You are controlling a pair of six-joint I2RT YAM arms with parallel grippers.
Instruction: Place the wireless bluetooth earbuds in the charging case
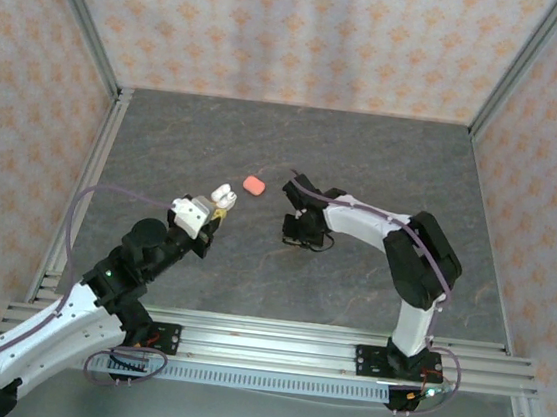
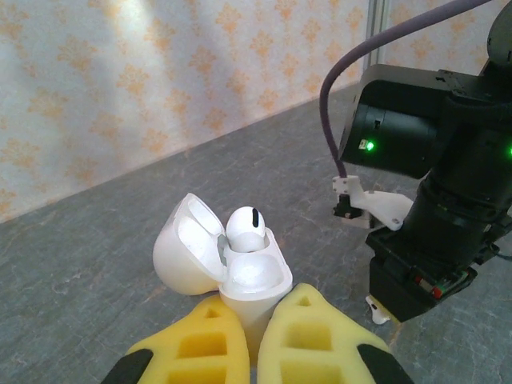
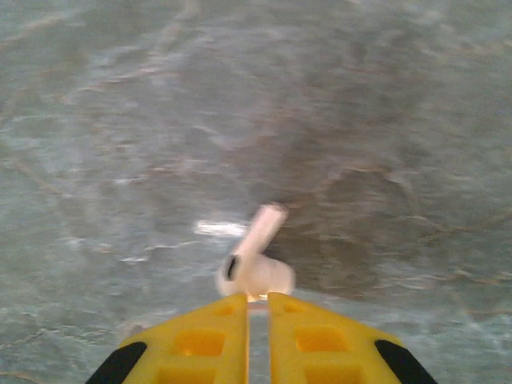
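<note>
step in hand: pickup of a loose white earbud. the right tool [image 3: 256, 298] is down at the desk [image 1: 385, 160], jaws drawn to a thin slit with the white earbud [image 3: 254, 268] at their tips, its stem angled up and away. it looks pinched by the head, though blur leaves the bite uncertain. the left tool [image 2: 254, 308] is clamped on the base of the white charging case [image 2: 254, 276] and holds it up off the desk, lid hinged open to the left. a seated earbud [image 2: 248, 226] is already in one well; the other well is not clear to see. next move, as judged: lift the right tool, carry it left to the case, turn the stem downward and line it up with the free well before release. room: the tools are near each other. the coral case [image 1: 254, 185] lies just beyond the white one, apart from both tools. open desk lies around, and the patterned walls [image 1: 279, 27] stand well off.
</note>
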